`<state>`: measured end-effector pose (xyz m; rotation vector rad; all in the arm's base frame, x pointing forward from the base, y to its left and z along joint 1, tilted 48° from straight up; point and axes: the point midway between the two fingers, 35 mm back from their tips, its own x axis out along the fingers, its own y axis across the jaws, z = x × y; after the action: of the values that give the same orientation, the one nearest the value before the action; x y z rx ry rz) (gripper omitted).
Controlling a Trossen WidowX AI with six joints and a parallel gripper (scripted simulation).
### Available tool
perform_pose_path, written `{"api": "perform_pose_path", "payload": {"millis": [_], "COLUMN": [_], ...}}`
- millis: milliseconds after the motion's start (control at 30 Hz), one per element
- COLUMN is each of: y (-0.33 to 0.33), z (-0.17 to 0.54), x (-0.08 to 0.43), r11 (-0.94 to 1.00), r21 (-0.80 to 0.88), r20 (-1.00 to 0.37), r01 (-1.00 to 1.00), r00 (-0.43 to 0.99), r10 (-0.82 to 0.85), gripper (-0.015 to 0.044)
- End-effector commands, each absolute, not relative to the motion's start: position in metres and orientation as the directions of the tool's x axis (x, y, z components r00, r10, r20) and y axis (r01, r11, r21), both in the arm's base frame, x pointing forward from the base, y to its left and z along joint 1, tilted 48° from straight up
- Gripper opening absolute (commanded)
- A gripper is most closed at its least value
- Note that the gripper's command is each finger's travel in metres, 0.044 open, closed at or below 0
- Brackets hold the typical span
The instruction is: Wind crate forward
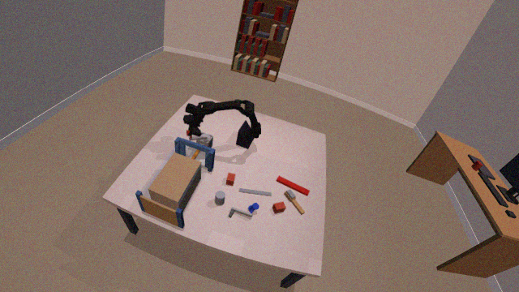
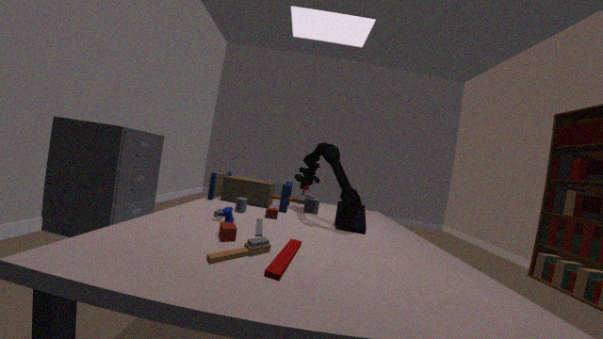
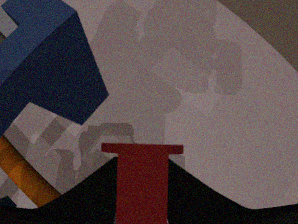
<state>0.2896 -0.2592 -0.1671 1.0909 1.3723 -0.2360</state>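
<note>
Gripper (image 1: 189, 134) (image 2: 305, 186) (image 3: 140, 164) clamped the red handle grip (image 1: 188, 133) (image 2: 305, 187) (image 3: 142, 187) beside the winch (image 1: 206, 140) (image 2: 311, 205). Winding well called for slow, level circles, keeping the crate (image 1: 175, 178) (image 2: 247, 190) flat.

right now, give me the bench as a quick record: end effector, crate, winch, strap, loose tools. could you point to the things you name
end effector: closed on red handle knob (image 1: 189, 133) (image 2: 306, 187) (image 3: 142, 185)
crate: cardboard-brown top (image 1: 175, 177) (image 2: 247, 190), sitting between the blue frames
winch: grey block (image 1: 206, 139) (image 2: 311, 205), outside the near blue frame
strap: orange (image 1: 196, 154) (image 2: 282, 198) (image 3: 25, 172), running from crate side toward winch
loose tools: wooden-handled brush (image 1: 298, 203) (image 2: 231, 254)
</note>
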Motion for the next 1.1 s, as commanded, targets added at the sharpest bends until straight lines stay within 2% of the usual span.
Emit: {"api": "perform_pose_path", "payload": {"millis": [0, 1067], "y": [-0.246, -0.221], "z": [-0.16, -0.135], "x": [0.299, 0.314], "r11": [0.51, 0.508], "r21": [0.504, 0.505], "r20": [-0.843, -0.841], "r01": [0.697, 0.697], "r00": [0.267, 0.267], "r10": [0.468, 0.47], "gripper": [0.0, 0.0]}}
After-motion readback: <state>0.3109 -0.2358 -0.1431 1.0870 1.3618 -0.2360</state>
